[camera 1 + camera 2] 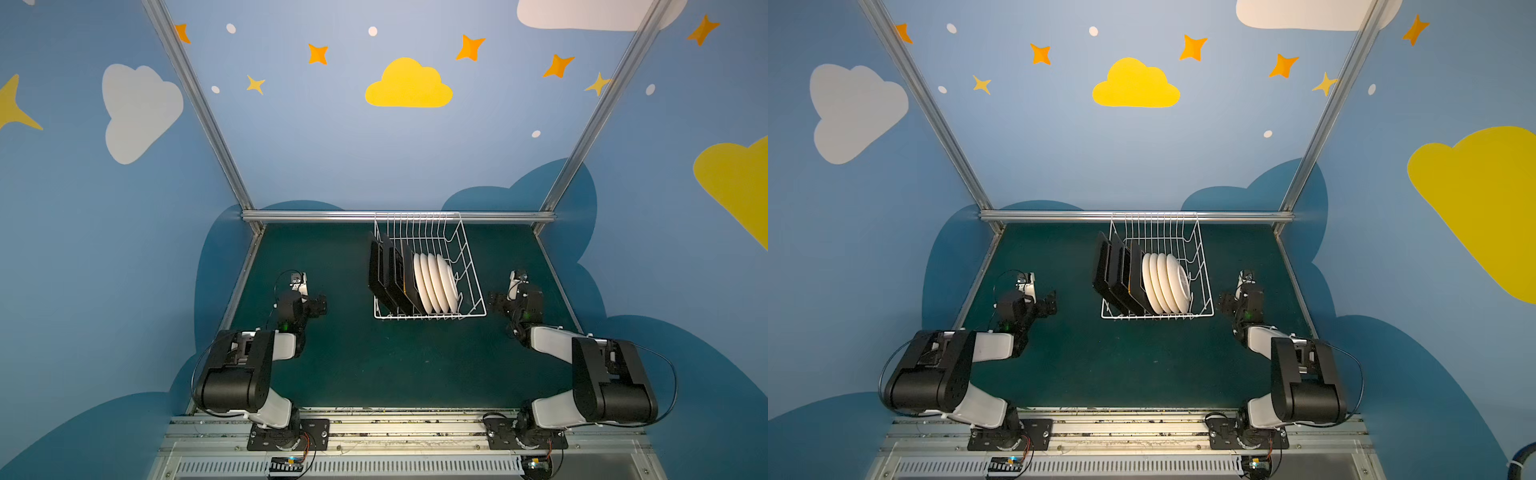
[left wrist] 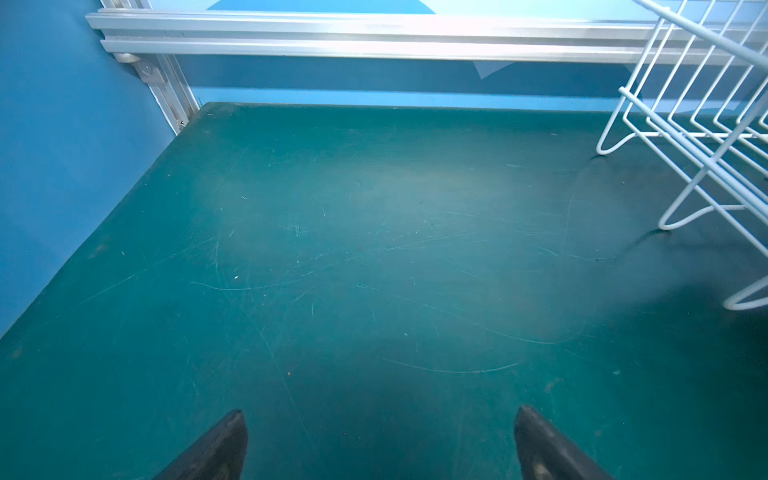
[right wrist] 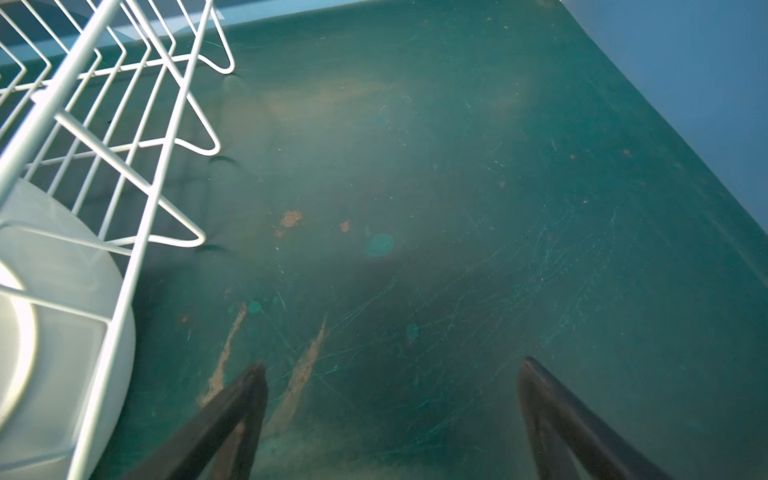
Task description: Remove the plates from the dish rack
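White wire, bent into a rectangular basket with flared sides and looped feet, makes the dish rack point(image 1: 430, 317). It sits at the back middle of the dark green surface point(image 1: 374, 365), its far end against the aluminium rail point(image 1: 316, 216). Inside it, from left to right, stand three black square plates point(image 1: 384, 274) with rounded corners, leaning a little and showing their dark backs. Next come four round plates point(image 1: 436, 282), plain white on the side that shows, packed close on edge; the rack's right part is wire alone. Both top views show the whole row, with the left pincer point(image 1: 319, 306) apart from the rack on its left and the right pincer point(image 1: 496, 301) close by its right front corner, each low over the surface. The left wrist view adds fine pale scratches across the matte green and the dish rack's point(image 2: 622, 93) looped feet touching it. It also shows two black tapered fingertips point(image 2: 228, 436) spread wide with nothing between them, so that pincer is released. The right wrist view shows brownish scuffs worn into the green and the smooth, glossy back of one round plate point(image 3: 54, 365) behind the wires. Its own fingertips point(image 3: 245, 395) are likewise parted wide and hold nothing.
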You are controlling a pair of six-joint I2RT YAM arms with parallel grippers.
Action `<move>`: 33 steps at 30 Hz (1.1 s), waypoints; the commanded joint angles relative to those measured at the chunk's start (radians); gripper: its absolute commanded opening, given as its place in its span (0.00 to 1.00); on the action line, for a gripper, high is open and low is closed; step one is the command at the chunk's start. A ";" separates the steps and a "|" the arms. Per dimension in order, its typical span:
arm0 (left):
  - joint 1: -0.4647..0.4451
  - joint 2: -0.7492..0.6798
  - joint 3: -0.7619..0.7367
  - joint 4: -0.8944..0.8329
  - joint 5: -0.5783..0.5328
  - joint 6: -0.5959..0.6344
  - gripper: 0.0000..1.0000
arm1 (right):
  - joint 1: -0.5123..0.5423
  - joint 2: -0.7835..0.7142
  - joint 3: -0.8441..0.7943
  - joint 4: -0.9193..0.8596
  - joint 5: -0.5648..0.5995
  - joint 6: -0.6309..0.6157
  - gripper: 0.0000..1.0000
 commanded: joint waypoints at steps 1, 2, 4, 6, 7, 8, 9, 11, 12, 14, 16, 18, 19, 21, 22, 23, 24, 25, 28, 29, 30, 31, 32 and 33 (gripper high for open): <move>0.000 -0.010 0.019 -0.015 0.008 0.004 0.99 | 0.004 -0.011 0.021 -0.005 0.012 -0.004 0.93; 0.000 -0.009 0.020 -0.015 0.008 0.004 0.99 | 0.005 -0.012 0.022 -0.007 0.012 -0.005 0.93; 0.000 -0.009 0.019 -0.016 0.008 0.004 0.99 | 0.005 -0.012 0.021 -0.006 0.011 -0.005 0.93; 0.000 -0.009 0.019 -0.015 0.008 0.004 1.00 | 0.006 -0.012 0.022 -0.007 0.012 -0.006 0.93; -0.001 -0.010 0.020 -0.015 0.008 0.004 0.99 | 0.004 -0.009 0.026 -0.009 0.008 -0.005 0.93; -0.001 -0.009 0.019 -0.015 0.008 0.004 1.00 | -0.001 -0.008 0.028 -0.014 -0.001 -0.003 0.93; -0.001 -0.010 0.019 -0.015 0.008 0.004 1.00 | -0.002 -0.010 0.026 -0.012 -0.005 -0.005 0.93; 0.001 -0.009 0.020 -0.015 0.008 0.004 0.99 | 0.001 -0.010 0.027 -0.012 0.001 -0.005 0.93; -0.001 -0.009 0.019 -0.015 0.008 0.004 0.99 | 0.001 -0.009 0.026 -0.012 0.001 -0.005 0.93; -0.001 -0.010 0.020 -0.016 0.008 0.004 0.99 | 0.001 -0.009 0.026 -0.012 0.001 -0.005 0.93; -0.001 -0.010 0.019 -0.015 0.008 0.004 1.00 | 0.000 -0.009 0.026 -0.012 0.001 -0.005 0.93; -0.001 -0.010 0.019 -0.015 0.008 0.004 0.99 | 0.001 -0.010 0.026 -0.012 0.001 -0.006 0.93; 0.000 -0.009 0.019 -0.015 0.008 0.004 0.99 | 0.001 -0.009 0.027 -0.012 0.001 -0.005 0.93; 0.000 -0.010 0.020 -0.015 0.008 0.004 0.99 | 0.001 -0.009 0.026 -0.012 0.001 -0.006 0.93; 0.000 -0.010 0.020 -0.015 0.008 0.004 0.99 | 0.000 -0.009 0.026 -0.012 0.001 -0.005 0.93; 0.000 -0.011 0.020 -0.015 0.008 0.004 0.99 | 0.001 -0.010 0.026 -0.012 0.001 -0.005 0.93; 0.000 -0.009 0.020 -0.015 0.008 0.004 0.99 | 0.000 -0.009 0.026 -0.011 0.001 -0.005 0.93; 0.000 -0.010 0.020 -0.016 0.008 0.004 0.99 | 0.001 -0.009 0.026 -0.011 0.001 -0.006 0.93; 0.000 -0.010 0.019 -0.016 0.008 0.004 0.99 | 0.001 -0.010 0.026 -0.011 0.000 -0.005 0.93; 0.000 -0.011 0.020 -0.015 0.008 0.004 0.99 | 0.002 -0.010 0.027 -0.012 0.001 -0.005 0.93; 0.000 -0.010 0.019 -0.014 0.008 0.004 0.99 | 0.001 -0.009 0.026 -0.012 0.000 -0.005 0.93; 0.000 -0.011 0.019 -0.014 0.008 0.004 0.99 | 0.001 -0.009 0.027 -0.011 0.000 -0.005 0.93; -0.001 -0.011 0.020 -0.015 0.008 0.004 1.00 | 0.000 -0.010 0.027 -0.012 0.000 -0.005 0.93; 0.000 -0.011 0.020 -0.014 0.008 0.003 0.99 | 0.000 -0.010 0.026 -0.012 0.000 -0.005 0.93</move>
